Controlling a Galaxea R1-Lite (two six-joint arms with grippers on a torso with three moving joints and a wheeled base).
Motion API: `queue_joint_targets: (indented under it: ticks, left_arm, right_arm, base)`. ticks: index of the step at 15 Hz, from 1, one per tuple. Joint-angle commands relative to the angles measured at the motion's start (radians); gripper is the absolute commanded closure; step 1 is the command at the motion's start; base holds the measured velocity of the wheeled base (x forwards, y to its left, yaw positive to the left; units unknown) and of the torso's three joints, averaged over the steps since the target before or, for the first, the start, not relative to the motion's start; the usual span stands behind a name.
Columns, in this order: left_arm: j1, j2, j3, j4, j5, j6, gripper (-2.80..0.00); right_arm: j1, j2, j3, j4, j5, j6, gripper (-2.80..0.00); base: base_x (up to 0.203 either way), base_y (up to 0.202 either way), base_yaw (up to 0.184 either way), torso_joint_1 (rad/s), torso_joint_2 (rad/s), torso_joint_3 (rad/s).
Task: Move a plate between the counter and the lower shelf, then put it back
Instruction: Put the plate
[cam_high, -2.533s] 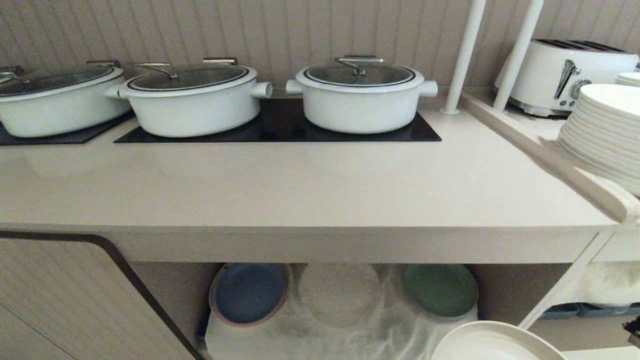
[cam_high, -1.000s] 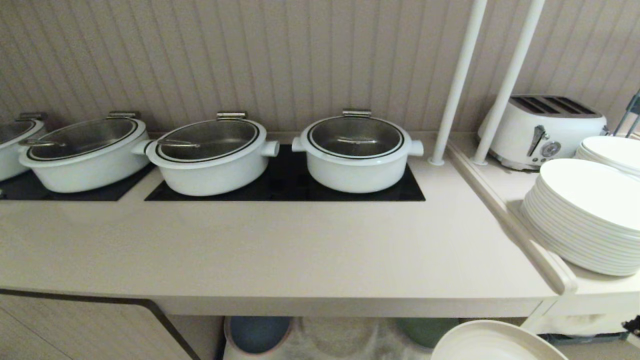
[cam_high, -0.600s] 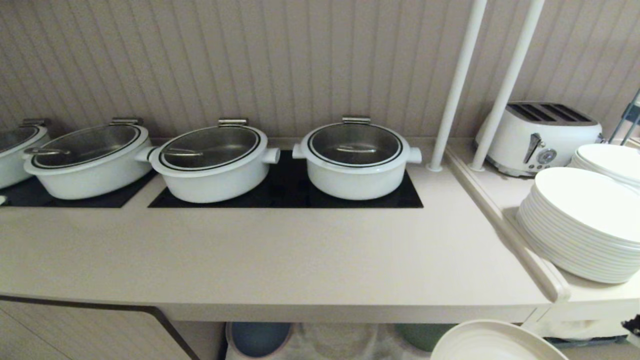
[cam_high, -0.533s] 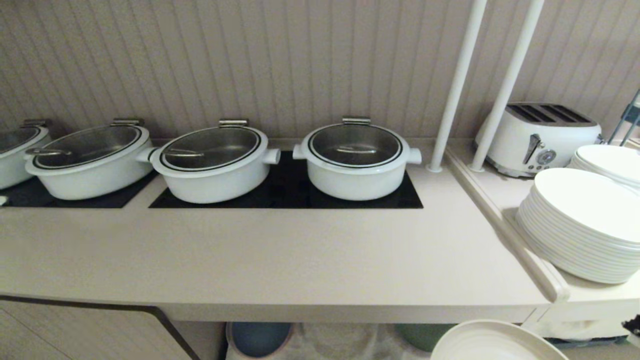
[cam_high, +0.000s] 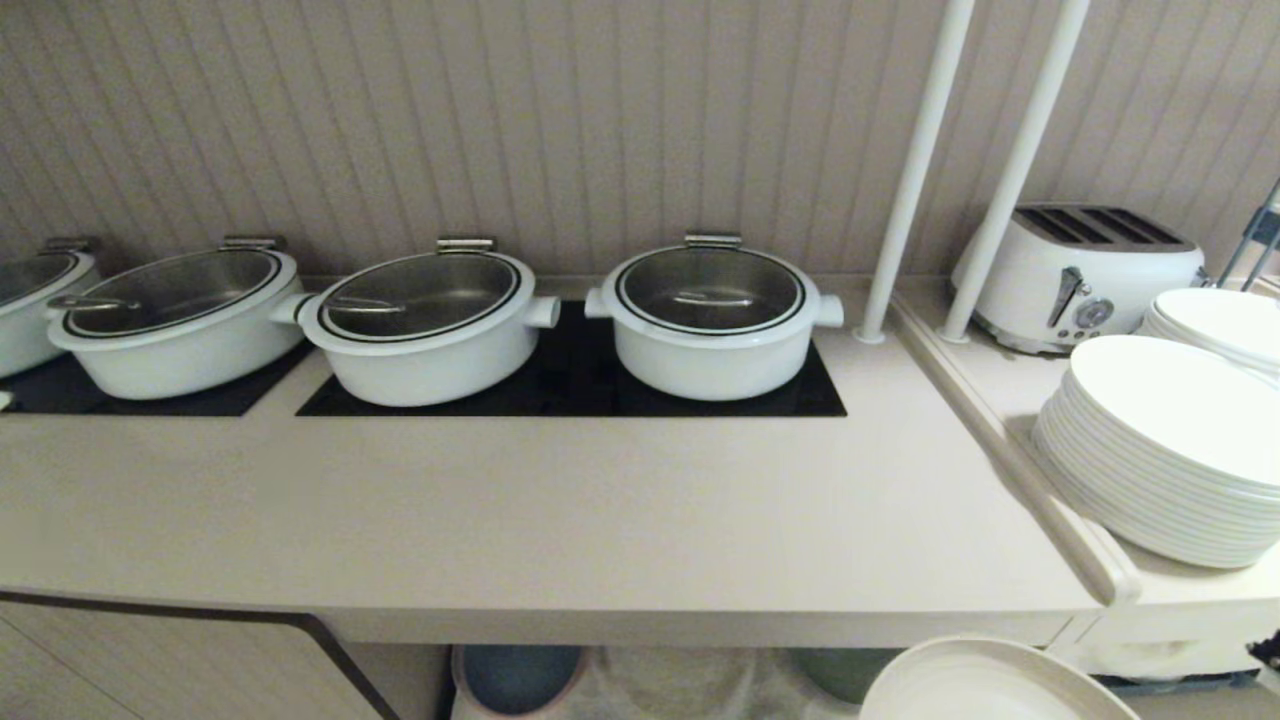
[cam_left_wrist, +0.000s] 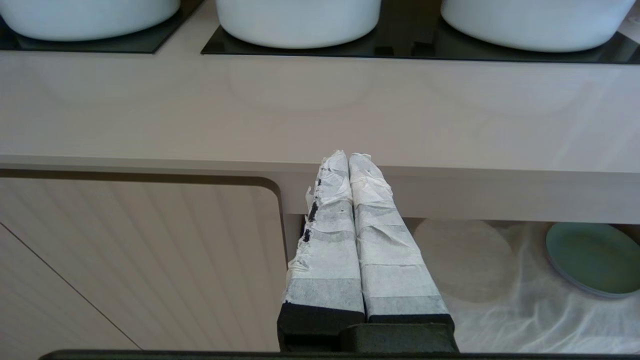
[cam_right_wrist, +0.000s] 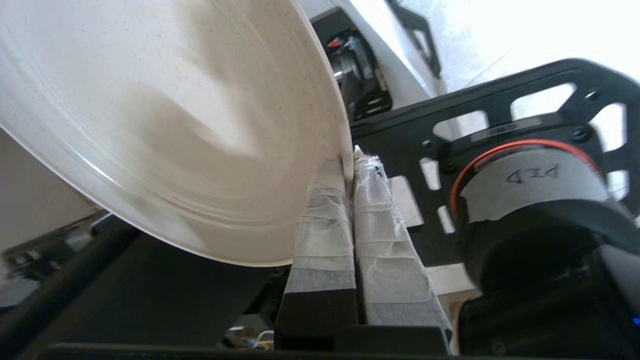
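Note:
The plate (cam_high: 985, 688) is cream with a low rim and hangs at the lower right of the head view, in front of and below the counter (cam_high: 560, 510). In the right wrist view my right gripper (cam_right_wrist: 350, 161) is shut on the rim of the plate (cam_right_wrist: 175, 125), one taped finger on each face. My left gripper (cam_left_wrist: 348, 156) is shut and empty, pointing at the front edge of the counter (cam_left_wrist: 320, 110). Under the counter, the lower shelf (cam_left_wrist: 550, 315) is draped in white cloth.
Four white lidded pots (cam_high: 712, 320) (cam_high: 425, 325) (cam_high: 175, 320) sit on black hob panels at the back. A stack of white plates (cam_high: 1170, 450) and a toaster (cam_high: 1085, 275) stand on the side top at right, behind two white poles (cam_high: 915, 170). A blue plate (cam_high: 520, 675), a green plate (cam_left_wrist: 592, 257) and a pale round shape (cam_left_wrist: 462, 260) lie on the shelf cloth.
The head camera has risen, so the counter and shelf sank in the picture; in the last half second it hardly shifts. The plate keeps its place in my right gripper.

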Motion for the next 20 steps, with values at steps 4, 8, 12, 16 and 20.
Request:
queue_joint_targets:
  ticks: [4,8,12,16,20]
  left_arm:
    - [0.0,0.0,0.0,0.0,0.0,-0.001,0.0]
    - [0.0,0.0,0.0,0.0,0.0,-0.001,0.0]
    - [0.0,0.0,0.0,-0.002,0.0,-0.001,0.0]
    - [0.0,0.0,0.0,0.0,0.0,-0.001,0.0]
    - [0.0,0.0,0.0,-0.002,0.0,-0.001,0.0]
  right_arm:
    - [0.0,-0.006,0.001,0.002,0.02,0.039,0.0]
    - [0.0,-0.014,0.008,-0.001,0.02,0.064,0.0]
    - [0.0,-0.012,0.008,-0.005,0.028,0.063,0.0]
    - [0.003,-0.009,0.008,-0.005,0.028,0.063,0.0]
    - [0.002,0.0,0.005,-0.02,0.029,0.063,0.0]
  base:
    - [0.0,0.0,0.0,0.0,0.0,0.0]
    - [0.0,0.0,0.0,0.0,0.0,0.0]
    - [0.0,0.0,0.0,0.0,0.0,0.0]
    - [0.0,0.0,0.0,0.0,0.0,0.0]
    - [0.0,0.0,0.0,0.0,0.0,0.0]
